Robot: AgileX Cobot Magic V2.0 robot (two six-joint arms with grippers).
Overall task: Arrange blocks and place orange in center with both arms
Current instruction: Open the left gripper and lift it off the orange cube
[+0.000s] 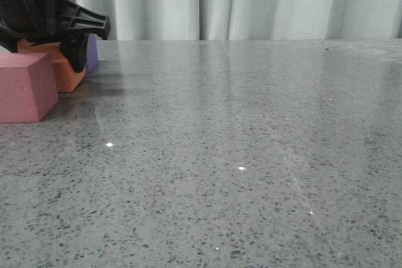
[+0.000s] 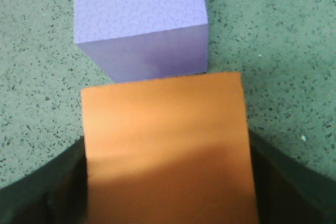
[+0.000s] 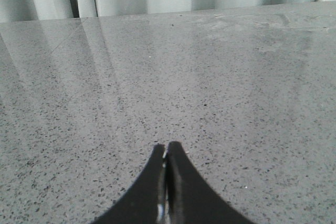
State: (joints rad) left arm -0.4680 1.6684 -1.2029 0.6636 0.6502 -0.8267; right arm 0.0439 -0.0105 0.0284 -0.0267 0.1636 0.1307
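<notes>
L gripper (image 1: 74, 47): jaws spread wide, one finger each side of the orange cube (image 2: 168, 148). Sides sit right at the cube faces; can't tell if they're actually pressing.
L fingers (image 2: 286, 182): dark, seen only at the cube's flanks in the left wrist view, tips hidden.
Orange cube: between my L fingers, resting on the tabletop (image 1: 239, 155), top face smooth-looking and blurred up close.
Purple cube (image 2: 142, 22): just beyond my L fingertips, touching or nearly touching the orange cube's far edge; pebbled top surface.
Pink-red cube (image 1: 25, 86): nearer the front cam than my L gripper, just beside the orange cube; contact unclear.
R gripper (image 3: 167, 153): fingertips pressed together, nothing between them, over bare stone.
Blocks vs R fingers: none in the right wrist view.
Curtain (image 1: 251, 1): pale, past the table's far edge.
Text/labels: none readable on cubes, grippers or table.
</notes>
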